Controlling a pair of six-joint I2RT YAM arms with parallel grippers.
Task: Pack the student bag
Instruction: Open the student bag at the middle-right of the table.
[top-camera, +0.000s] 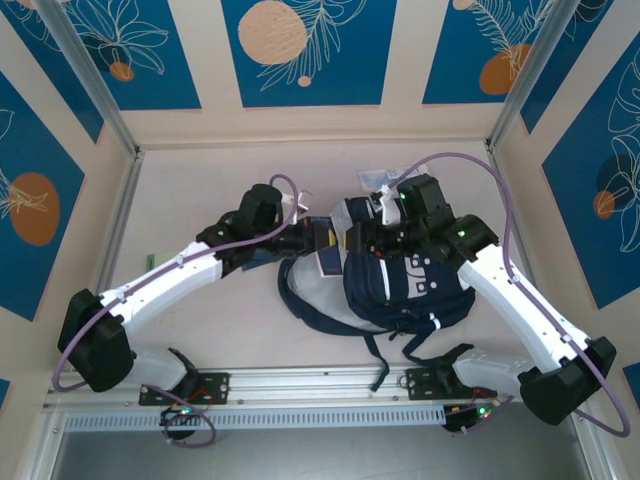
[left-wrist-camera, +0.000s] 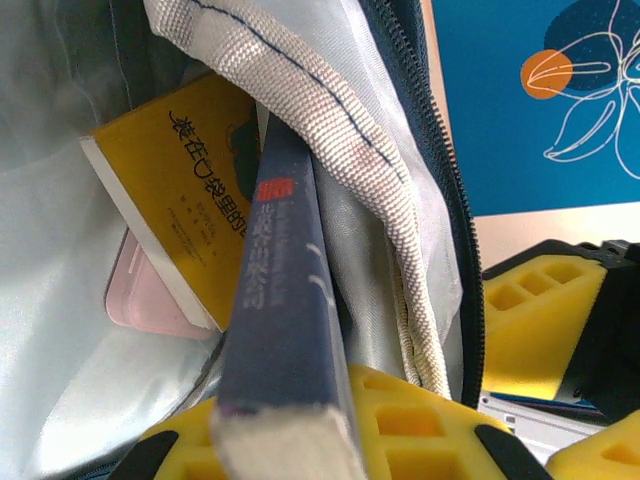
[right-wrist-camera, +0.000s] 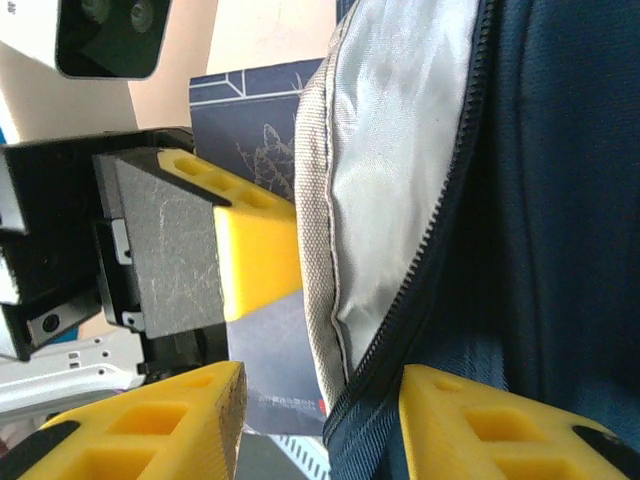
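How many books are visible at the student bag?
2: yellow book inside the student bag, navy book at its opening, in the left gripper. Pink item beneath may be another; others may be hidden.

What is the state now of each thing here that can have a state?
student bag: unzipped, opening gaping.
navy book: gripped by left pincer, partly inside the bag.
yellow book: inside the bag.
pink item: inside the bag, partly covered by yellow book.
left pincer: shut on navy book.
right pincer: open, bag's rim between its fingers.
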